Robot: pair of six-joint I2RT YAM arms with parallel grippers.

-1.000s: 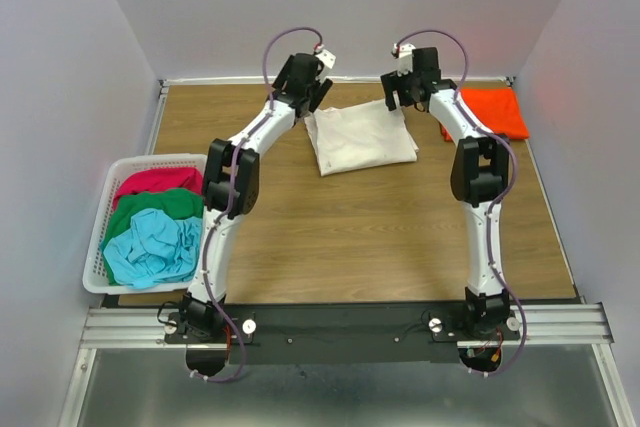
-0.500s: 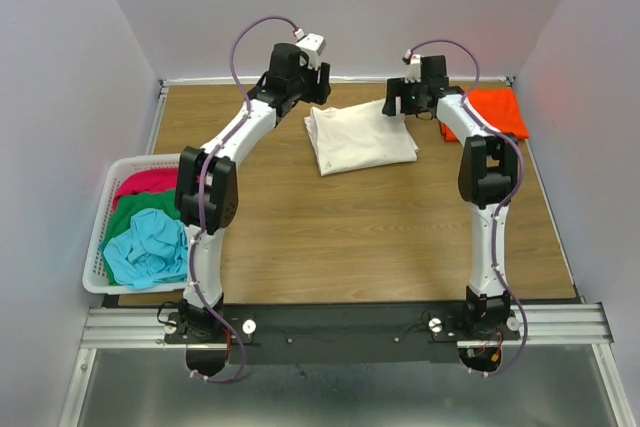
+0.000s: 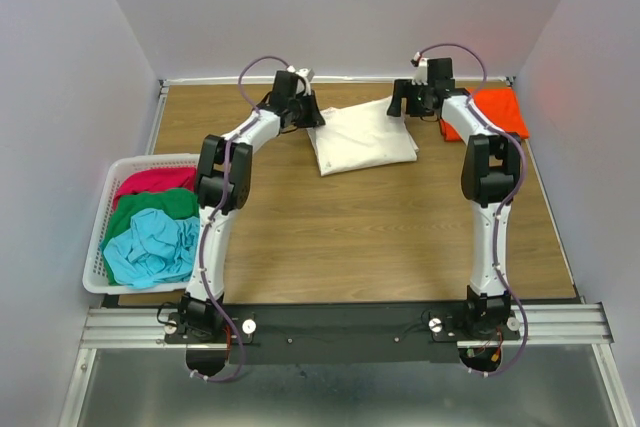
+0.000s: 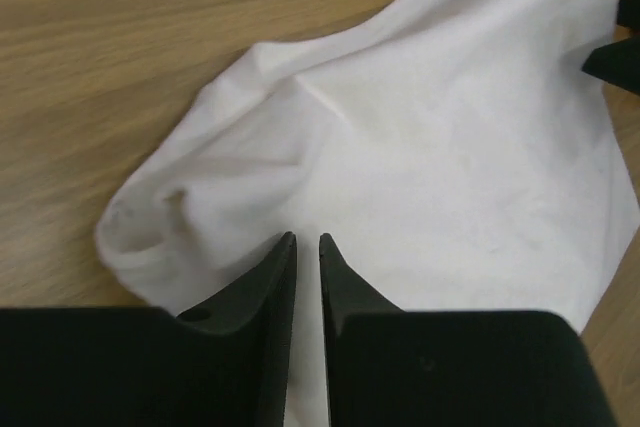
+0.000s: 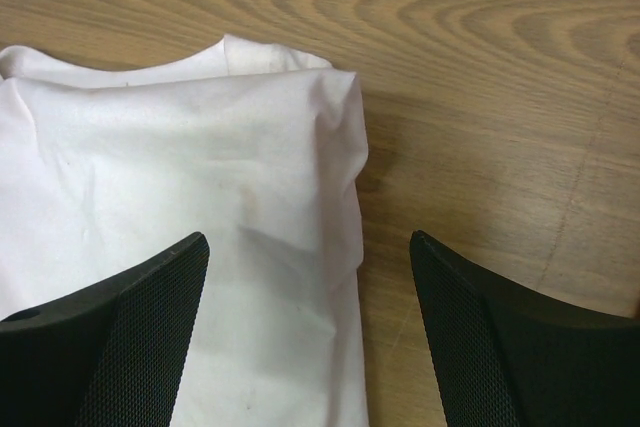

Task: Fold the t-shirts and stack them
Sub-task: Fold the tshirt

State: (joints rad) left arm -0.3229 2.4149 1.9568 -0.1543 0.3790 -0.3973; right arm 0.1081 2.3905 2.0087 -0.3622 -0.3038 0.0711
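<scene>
- Cream-white t-shirt [image 3: 365,137] is lying folded on the tabletop [image 3: 350,227], in the upper middle of the overhead frame.
- Left tool [image 4: 307,239] is sitting at the shirt's left edge with its fingers nearly together; whether it is pinching cloth I cannot tell.
- Right tool [image 5: 308,237] is standing wide apart at the shirt's upper right corner.
- Orange t-shirt [image 3: 497,110] is lying at upper right.

The top camera looks down from high behind the arms at the whole counter [image 3: 350,237]. The wrist cameras look past the left tool [image 4: 306,239] and right tool [image 5: 308,237], very close to the two far corners of the cream-white t-shirt [image 3: 365,137]. All three views share that shirt.
</scene>
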